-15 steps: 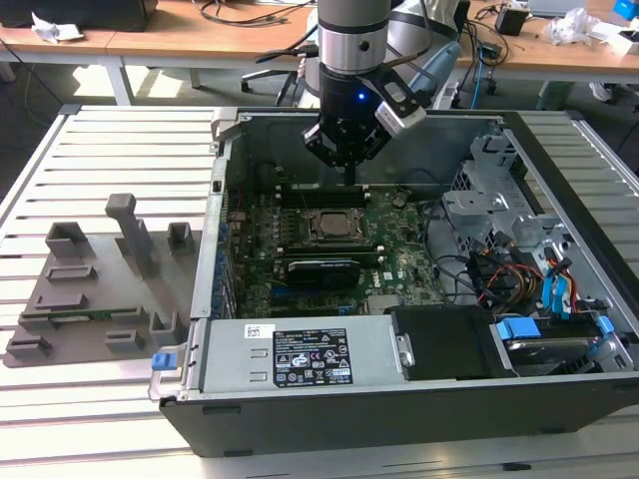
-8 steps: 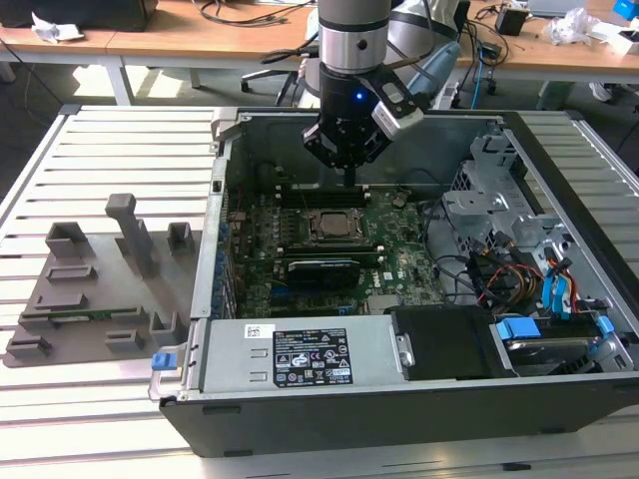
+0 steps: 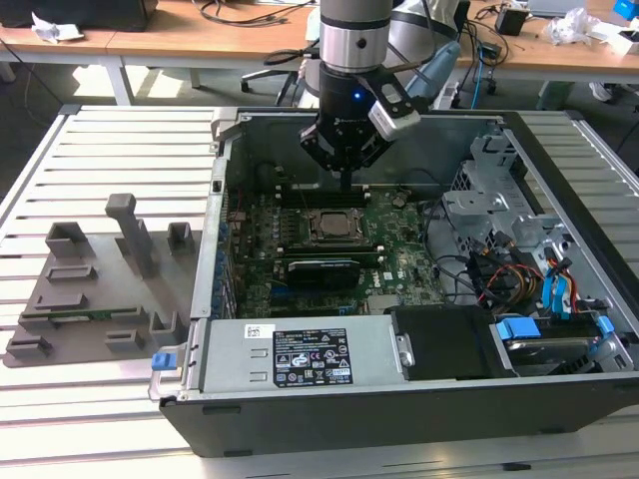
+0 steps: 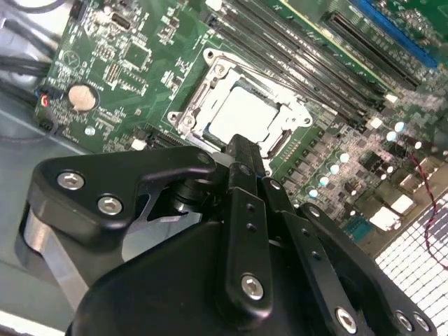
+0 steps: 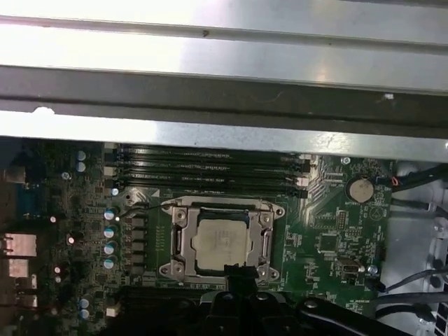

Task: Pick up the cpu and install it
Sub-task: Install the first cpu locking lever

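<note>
The cpu (image 3: 334, 225), a small square chip with a silvery-grey top, lies flat in the metal-framed socket on the green motherboard (image 3: 399, 261) inside the open computer case. In both wrist views the cpu (image 4: 245, 115) (image 5: 220, 241) sits seated within the socket frame. My gripper (image 3: 344, 184) hangs a little above the far edge of the socket, its black fingers pressed together with nothing between them. The shut fingertips (image 4: 241, 145) sit just short of the chip, apart from it, in the second wrist view.
A long black expansion card (image 3: 319, 267) lies just in front of the socket. The power supply (image 3: 300, 354) fills the case's near side, with drive cages and cables (image 3: 504, 274) on the exterior view's right. A grey fixture (image 3: 100, 289) sits on the slatted table.
</note>
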### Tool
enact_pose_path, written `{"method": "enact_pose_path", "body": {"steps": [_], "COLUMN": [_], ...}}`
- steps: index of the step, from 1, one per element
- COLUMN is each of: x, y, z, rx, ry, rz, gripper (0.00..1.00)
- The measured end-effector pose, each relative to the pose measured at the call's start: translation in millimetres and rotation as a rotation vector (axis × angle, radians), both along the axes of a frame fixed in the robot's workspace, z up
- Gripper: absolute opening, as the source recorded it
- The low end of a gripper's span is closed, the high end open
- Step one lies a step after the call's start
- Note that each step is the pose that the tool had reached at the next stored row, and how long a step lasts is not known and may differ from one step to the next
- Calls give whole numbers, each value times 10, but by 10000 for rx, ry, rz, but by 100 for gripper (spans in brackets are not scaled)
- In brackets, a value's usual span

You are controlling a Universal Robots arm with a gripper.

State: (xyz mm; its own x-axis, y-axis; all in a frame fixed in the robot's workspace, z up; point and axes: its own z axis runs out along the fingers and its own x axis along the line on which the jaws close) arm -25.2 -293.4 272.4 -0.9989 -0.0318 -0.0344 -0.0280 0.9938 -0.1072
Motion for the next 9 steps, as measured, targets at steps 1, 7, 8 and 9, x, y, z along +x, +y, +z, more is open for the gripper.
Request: {"method": "enact_pose_path", "body": {"steps": [1, 7, 8, 9], "x": [0, 0, 0, -156], "y": [0, 0, -1, -1], "z": [-5, -12, -12, -12], "rx": [1, 163, 178, 190], "ry": [36, 255, 258, 258], "rz": [-200, -505, -506, -504], "gripper": [11, 11, 11, 11]}}
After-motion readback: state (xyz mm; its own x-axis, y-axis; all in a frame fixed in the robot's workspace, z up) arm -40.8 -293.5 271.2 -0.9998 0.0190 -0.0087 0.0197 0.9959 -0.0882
